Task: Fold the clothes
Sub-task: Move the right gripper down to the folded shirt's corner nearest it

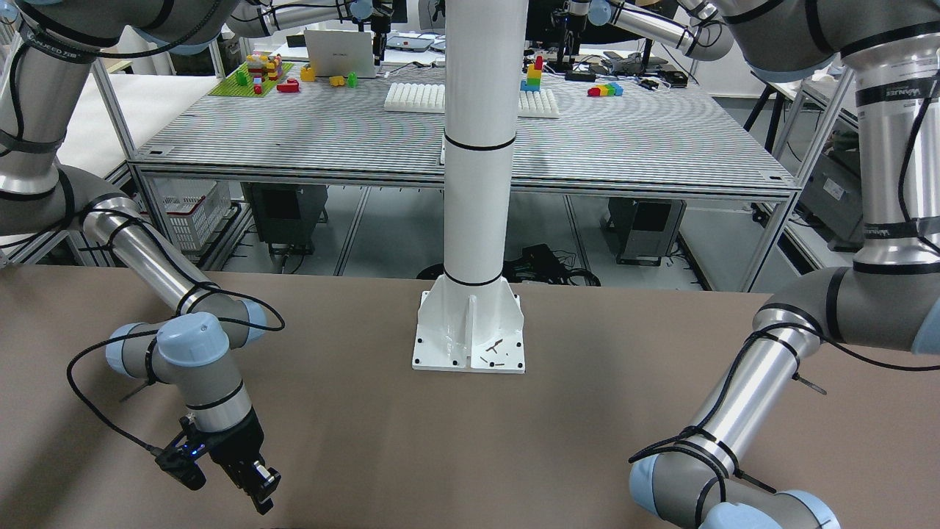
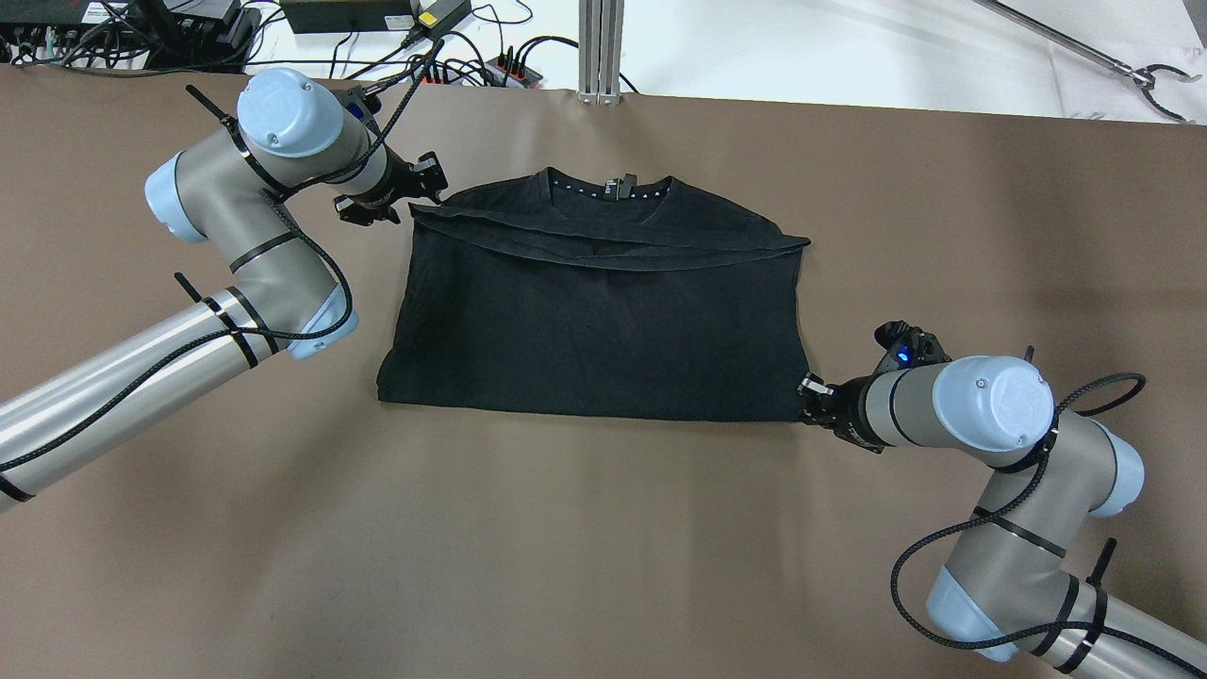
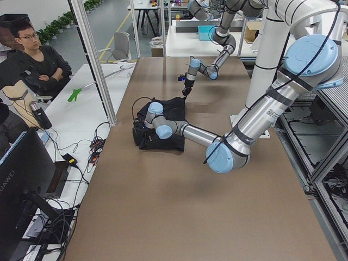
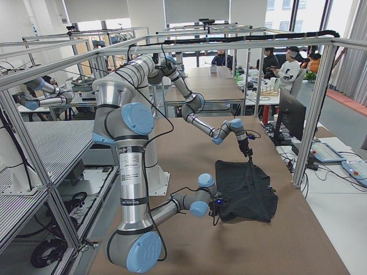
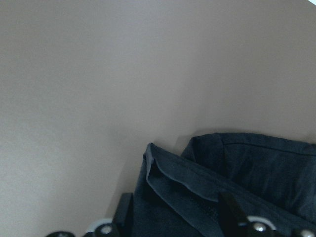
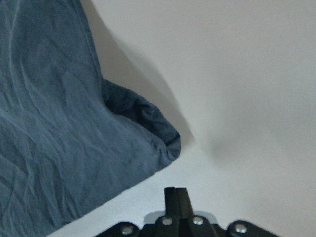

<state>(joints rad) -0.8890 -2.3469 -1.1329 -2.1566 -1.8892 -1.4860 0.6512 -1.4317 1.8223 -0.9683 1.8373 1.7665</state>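
Observation:
The black garment [image 2: 594, 321] lies on the brown table, with its lower part folded up to just below the collar. My left gripper [image 2: 420, 193] is at the garment's far left corner. In the left wrist view its fingers [image 5: 229, 212] stand wide apart with the fabric corner [image 5: 256, 168] lying between them, so it is open. My right gripper [image 2: 803, 401] is at the garment's near right corner. In the right wrist view the gripper [image 6: 176, 190] is shut and empty, a little short of the fabric corner [image 6: 163, 143]. The garment is out of view in the front-facing view.
The white pillar [image 1: 474, 184] stands on its base plate [image 1: 470, 345] at the table's robot side. Cables and power strips [image 2: 453, 57] lie beyond the far edge. Bare brown table [image 2: 603, 547] stretches between the garment and the robot. People sit beside the table [image 3: 38, 65].

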